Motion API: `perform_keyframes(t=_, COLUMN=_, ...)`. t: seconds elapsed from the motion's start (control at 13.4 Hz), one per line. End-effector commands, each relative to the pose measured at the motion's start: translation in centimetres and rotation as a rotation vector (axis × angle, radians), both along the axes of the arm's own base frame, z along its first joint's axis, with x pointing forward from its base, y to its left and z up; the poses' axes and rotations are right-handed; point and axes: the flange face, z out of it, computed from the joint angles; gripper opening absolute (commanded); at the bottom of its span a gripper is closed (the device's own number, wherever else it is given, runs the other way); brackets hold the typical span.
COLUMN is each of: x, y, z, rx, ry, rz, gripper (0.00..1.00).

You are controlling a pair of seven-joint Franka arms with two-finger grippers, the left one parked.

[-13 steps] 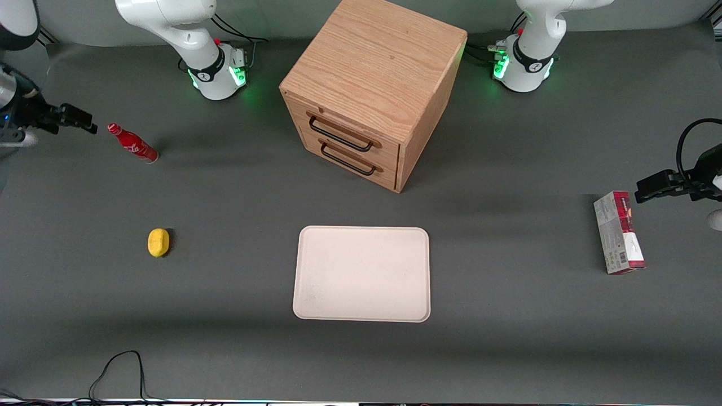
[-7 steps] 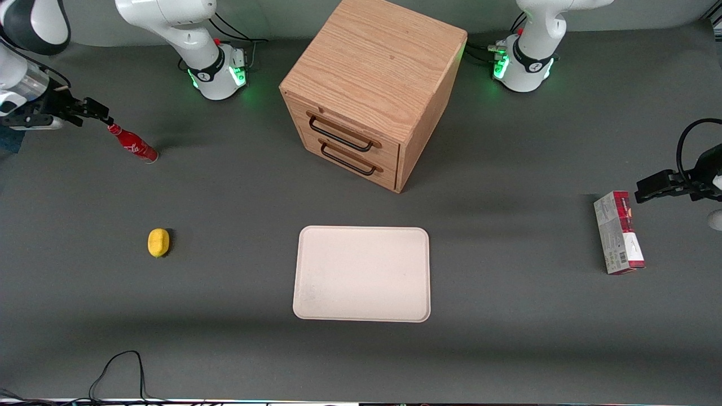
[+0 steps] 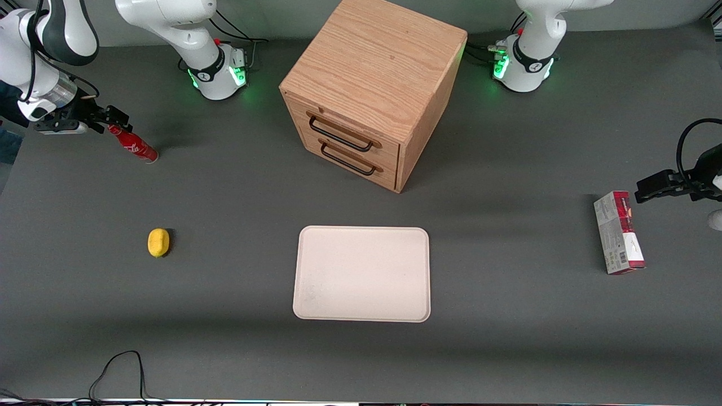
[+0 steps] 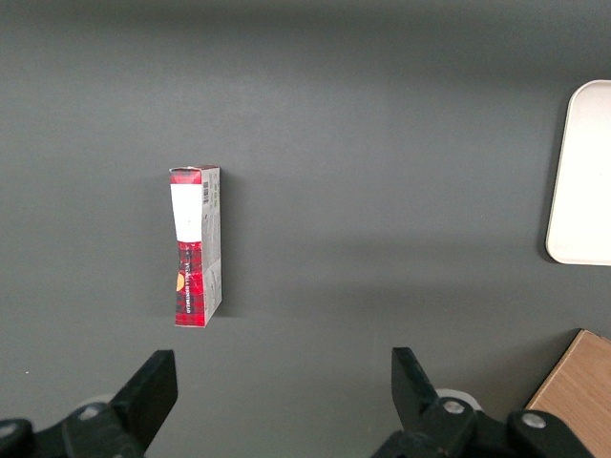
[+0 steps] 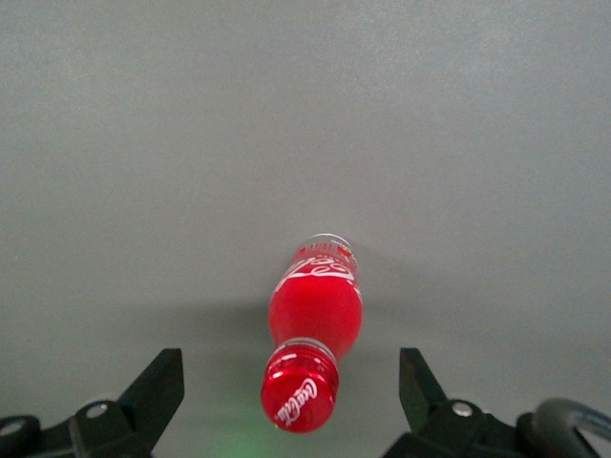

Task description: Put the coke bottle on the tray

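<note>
Upright on the dark grey surface (image 3: 225, 349), toward the working arm's end: coke bottle (image 3: 134, 145), red with white script, cap uppermost. Directly above its cap: claw (image 3: 113, 119), spread wide, fingers (image 5: 155, 393) standing well apart on either side of the cap (image 5: 300, 401) with bare gaps between, gripping nothing. Nothing else crowding the bottle, just open grey all around its base.

Nearer the front camera than the bottle, with open surface between: small yellow lemon (image 3: 158, 242). Middle of the surface: cream-white tray (image 3: 361, 274), flat, low-rimmed, round-cornered, holding nothing, well apart from the bottle. Wide bare strip between bottle and tray, lemon sitting just off that line.

Farther from the camera than the tray, a gap apart: oak two-drawer cabinet (image 3: 372, 90), turned at an angle, both drawers shut, black handles (image 3: 341, 141) facing the tray; contents hidden.

Toward the parked arm's end: red-and-grey carton (image 3: 618, 232) lying flat, well clear of the tray. Black cable (image 3: 121, 372) looping at the surface edge nearest the camera.
</note>
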Motion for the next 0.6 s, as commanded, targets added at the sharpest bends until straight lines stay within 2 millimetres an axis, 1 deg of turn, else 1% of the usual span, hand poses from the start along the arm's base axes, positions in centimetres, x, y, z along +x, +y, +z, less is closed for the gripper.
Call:
perform_keyframes(t=0.0, x=0.01, y=-0.09, z=-1.0, rx=-0.016, ry=-0.008, rz=0.017, gripper=1.0)
perform_keyframes(t=0.07, x=0.02, y=-0.09, z=-1.06, rx=-0.016, ry=-0.006, rz=0.019, gripper=0.93)
perform_keyframes(t=0.15, x=0.01, y=-0.1, z=-1.11, rx=-0.016, ry=-0.005, rz=0.019, gripper=0.83)
perform_keyframes(t=0.45, x=0.02, y=-0.14, z=-1.47, rx=-0.018, ry=0.01, rz=0.019, gripper=0.3)
perform_keyframes(t=0.52, x=0.0, y=-0.13, z=-1.48, rx=-0.017, ry=0.011, rz=0.019, gripper=0.19)
